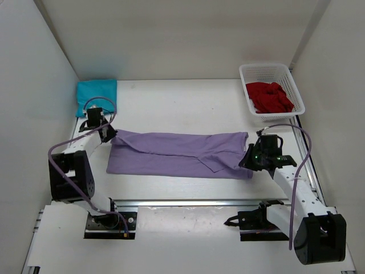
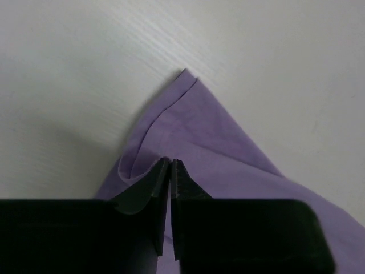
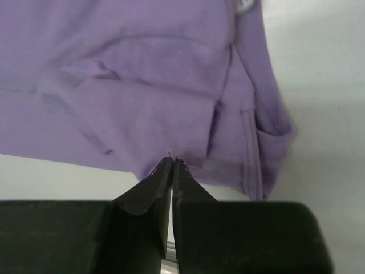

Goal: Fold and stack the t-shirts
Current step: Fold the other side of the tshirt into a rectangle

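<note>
- Top view: fingers of the left gripper [image 1: 109, 134] and right gripper [image 1: 250, 157] sit at opposite ends of the lavender t-shirt [image 1: 177, 153], whose long axis runs left-right at mid-frame.
- Left wrist: fingers [image 2: 142, 194] stand a slit apart; whether they grip is unclear. The shirt corner points towards upper centre.
- Right wrist: fingers [image 3: 145, 191] are pinched on the shirt's lower edge; the cloth spreads upward.

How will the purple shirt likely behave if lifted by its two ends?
Probably floppy: the purple shirt lies flat with soft creases and a folded flap, so its middle would likely sag. Likely thin and light: its corner curls at the left gripper.
</note>
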Robot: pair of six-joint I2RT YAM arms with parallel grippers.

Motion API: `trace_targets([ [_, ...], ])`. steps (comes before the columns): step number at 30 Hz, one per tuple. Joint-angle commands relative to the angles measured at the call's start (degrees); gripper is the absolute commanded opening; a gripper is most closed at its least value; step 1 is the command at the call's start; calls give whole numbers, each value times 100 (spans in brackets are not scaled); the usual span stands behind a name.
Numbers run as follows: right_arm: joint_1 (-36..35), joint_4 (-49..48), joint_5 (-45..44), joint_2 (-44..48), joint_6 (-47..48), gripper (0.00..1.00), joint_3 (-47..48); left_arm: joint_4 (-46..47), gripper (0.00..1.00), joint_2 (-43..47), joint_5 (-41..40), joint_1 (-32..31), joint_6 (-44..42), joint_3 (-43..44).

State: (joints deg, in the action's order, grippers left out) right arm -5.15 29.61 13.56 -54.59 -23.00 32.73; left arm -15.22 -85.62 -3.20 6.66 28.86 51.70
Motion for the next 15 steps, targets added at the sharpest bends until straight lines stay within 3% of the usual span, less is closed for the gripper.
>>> trace_targets([
  [1, -109, -359, -415, 150, -152, 0, -74, -69, 19, -147, 302, 168, 84, -98],
  [5, -258, -35, -907, 133, -82, 2, 66, 194, 36, 158, 952, 765, 575, -266],
  [6, -285, 105, -1021, 167, -55, 10, 84, 213, 37, 247, 962, 819, 681, -283],
  [8, -407, 203, -1346, 299, 24, 18, 242, 431, 42, 720, 909, 802, 822, -345],
  [11, -1055, 406, -2277, 519, 103, 24, 716, 581, 43, 1178, 786, 207, 806, -345],
  [13, -1576, 415, -2280, 415, 42, 18, 962, 591, 44, 1398, 751, -319, 621, -345],
  [15, -2338, 231, -1964, 160, 15, 3, 885, 547, 43, 1522, 707, -988, 551, -371],
])
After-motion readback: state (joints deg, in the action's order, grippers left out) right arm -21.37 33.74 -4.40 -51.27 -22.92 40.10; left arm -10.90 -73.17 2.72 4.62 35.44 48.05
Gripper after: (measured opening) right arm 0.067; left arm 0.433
